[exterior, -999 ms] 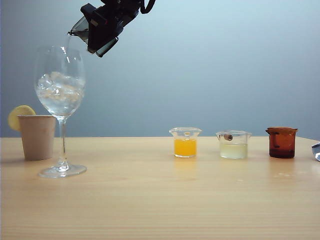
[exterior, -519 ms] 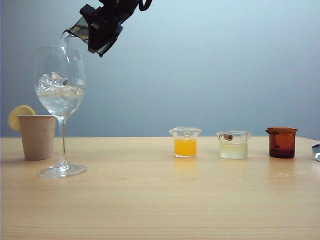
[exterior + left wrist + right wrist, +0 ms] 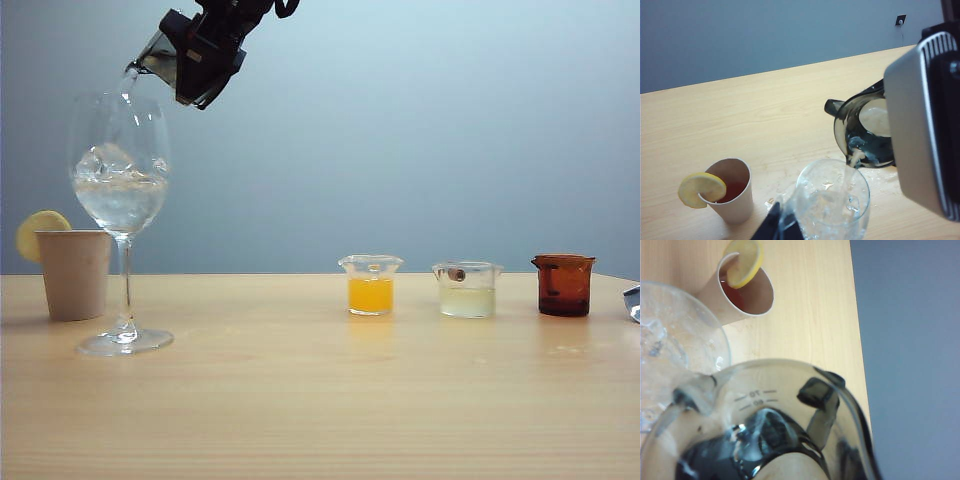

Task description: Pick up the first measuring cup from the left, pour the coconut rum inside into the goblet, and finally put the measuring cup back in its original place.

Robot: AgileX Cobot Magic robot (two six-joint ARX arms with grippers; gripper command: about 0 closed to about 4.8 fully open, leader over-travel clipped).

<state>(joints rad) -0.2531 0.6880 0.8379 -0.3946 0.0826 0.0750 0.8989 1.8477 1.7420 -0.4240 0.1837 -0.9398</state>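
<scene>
Wooden table [image 3: 320,400], grey wall — pouring underway.
Right gripper [image 3: 205,60] grips the cup [image 3: 158,58], tipped at the goblet's [image 3: 120,200] twelve o'clock so rum [image 3: 852,162] lands inside; left gripper is fully shut.

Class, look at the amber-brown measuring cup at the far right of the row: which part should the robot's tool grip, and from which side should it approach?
Grip the amber-brown measuring cup across its straight body, coming in level from the open front of the row. It stands upright and the cloudy-liquid cup stands to its left. The right tool is busy, shut on the grey measuring cup.
</scene>
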